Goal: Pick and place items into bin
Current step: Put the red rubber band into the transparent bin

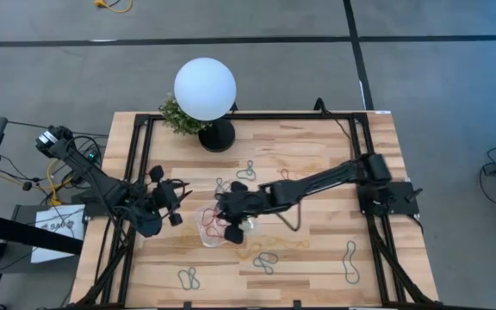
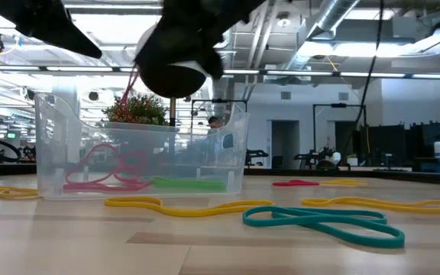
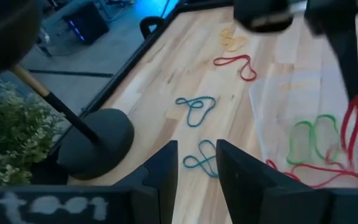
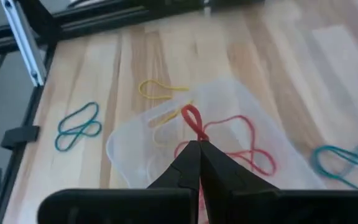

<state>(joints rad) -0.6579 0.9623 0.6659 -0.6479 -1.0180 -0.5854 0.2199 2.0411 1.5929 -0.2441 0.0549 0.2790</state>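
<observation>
Red loop (image 4: 194,124) pinched in right jaws (image 4: 199,146) | over bin (image 4: 129,146) | left jaws (image 3: 194,163) parted, empty

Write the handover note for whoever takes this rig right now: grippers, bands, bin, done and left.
Right gripper: shut on a red band, held above the clear bin mid-table.
Left gripper: open, empty, waiting beside the bin on its left.
Done: red bands and a green band lie in the bin.
Left: release the held band, then collect the loose bands on the table, such as the teal band and yellow band.
</observation>
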